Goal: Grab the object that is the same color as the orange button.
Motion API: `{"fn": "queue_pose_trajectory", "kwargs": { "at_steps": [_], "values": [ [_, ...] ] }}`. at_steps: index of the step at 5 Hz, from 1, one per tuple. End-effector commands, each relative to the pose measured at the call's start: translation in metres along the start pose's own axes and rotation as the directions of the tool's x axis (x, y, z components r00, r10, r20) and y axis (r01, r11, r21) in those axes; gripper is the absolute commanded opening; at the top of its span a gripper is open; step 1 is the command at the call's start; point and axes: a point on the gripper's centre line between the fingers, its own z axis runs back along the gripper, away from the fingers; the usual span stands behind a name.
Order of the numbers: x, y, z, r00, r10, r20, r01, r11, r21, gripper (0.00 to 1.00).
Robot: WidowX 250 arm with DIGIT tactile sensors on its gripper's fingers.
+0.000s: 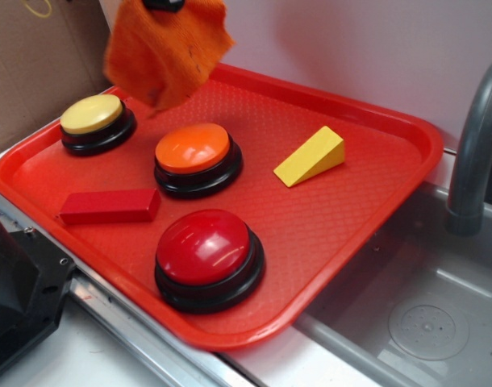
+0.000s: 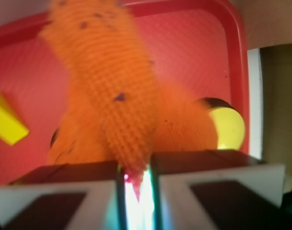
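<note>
with its two pale-padded jaws pinched nearly together on a fold of fabric, the gripper holds the small fuzzy orange cloth rag with dark specks, which hangs clear of the red plastic tray at the far left, above the gap between two buttons. to its left on the tray sits the yellow-domed push button on a black base; nearer, toward the middle, the glossy orange-domed push button matches the rag's colour. farther right lies the yellow wedge block. the grab looks essentially done: the rag is lifted, and little seems left beyond keeping the hold.
</note>
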Motion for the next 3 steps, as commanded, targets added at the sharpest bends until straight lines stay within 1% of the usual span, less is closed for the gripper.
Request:
{"fn": "queue_pose_trajectory", "kwargs": {
  "at_steps": [1,2,3],
  "values": [
    [-0.045,0.005,0.07,0.982,-0.016,0.191,0.018,1.0,-0.006,0.0],
    [-0.056,0.007,0.076,0.979,0.069,0.194,-0.074,0.997,0.019,0.0],
    [-0.055,0.012,0.082,0.988,0.073,0.133,-0.076,0.997,0.019,1.0]
  ]
}}
